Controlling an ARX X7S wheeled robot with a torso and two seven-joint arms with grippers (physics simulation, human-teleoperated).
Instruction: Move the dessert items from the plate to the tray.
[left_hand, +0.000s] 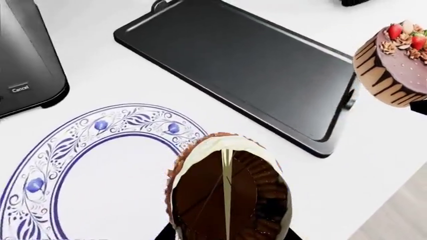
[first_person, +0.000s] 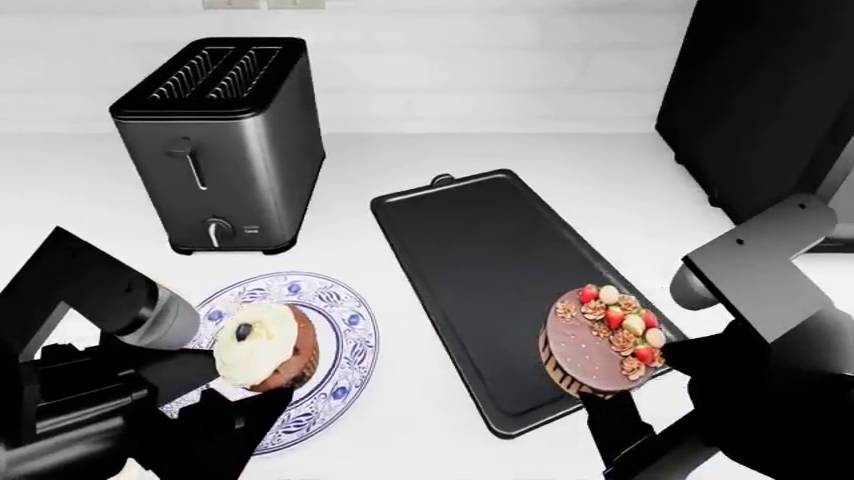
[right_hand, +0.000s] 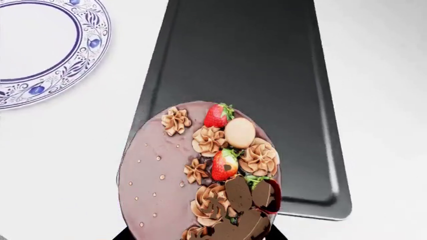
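The cupcake (first_person: 267, 348) with white frosting and one dark berry hangs above the blue-patterned plate (first_person: 334, 330), held by my left gripper (first_person: 247, 400). In the left wrist view the cupcake (left_hand: 227, 190) fills the space between the jaws, above the plate's rim (left_hand: 100, 125). My right gripper (first_person: 641, 385) is shut on the chocolate drip cake (first_person: 601, 342), which hangs tilted over the near right corner of the black tray (first_person: 481, 260). The cake (right_hand: 200, 175) with strawberries hides the right jaws over the tray (right_hand: 240, 60). The tray holds nothing.
A steel toaster (first_person: 220, 140) stands behind the plate at the back left. A large dark appliance (first_person: 761, 100) stands at the back right. White counter surrounds the tray and plate.
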